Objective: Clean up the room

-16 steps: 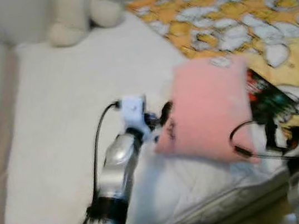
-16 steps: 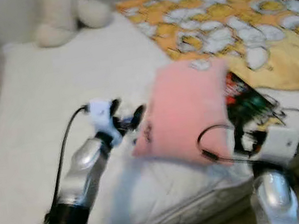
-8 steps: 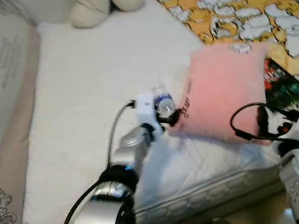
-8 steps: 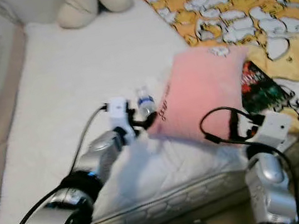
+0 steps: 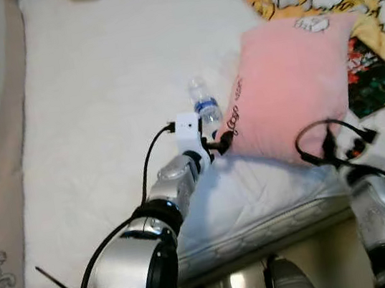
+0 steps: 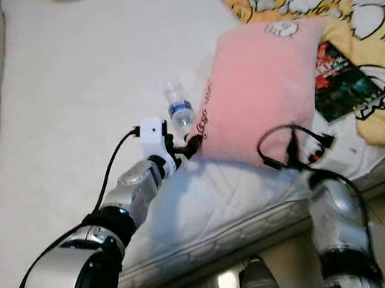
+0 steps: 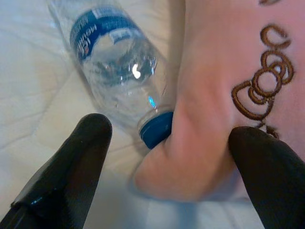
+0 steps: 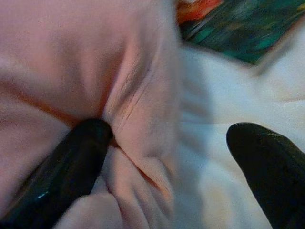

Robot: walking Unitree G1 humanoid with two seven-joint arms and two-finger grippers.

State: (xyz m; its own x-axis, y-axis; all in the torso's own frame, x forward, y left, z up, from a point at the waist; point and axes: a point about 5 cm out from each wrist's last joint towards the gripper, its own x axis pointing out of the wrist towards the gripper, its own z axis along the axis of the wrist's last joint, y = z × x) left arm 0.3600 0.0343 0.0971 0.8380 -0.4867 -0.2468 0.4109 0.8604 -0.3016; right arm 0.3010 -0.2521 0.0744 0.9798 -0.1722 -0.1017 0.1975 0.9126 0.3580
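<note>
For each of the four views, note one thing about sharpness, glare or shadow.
Left eye view: slightly soft, a glare spot on the floor below the mattress. Right eye view: similar softness. Left wrist view: the water bottle is sharp, with a highlight. Right wrist view: the pink pillow is blurred, its folds shadowed.

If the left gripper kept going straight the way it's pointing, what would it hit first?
Most likely the corner of the pink pillow, which sits between the open fingers of the left gripper. The water bottle lies just beside it, cap against the pillow, so it might be nudged too.
</note>
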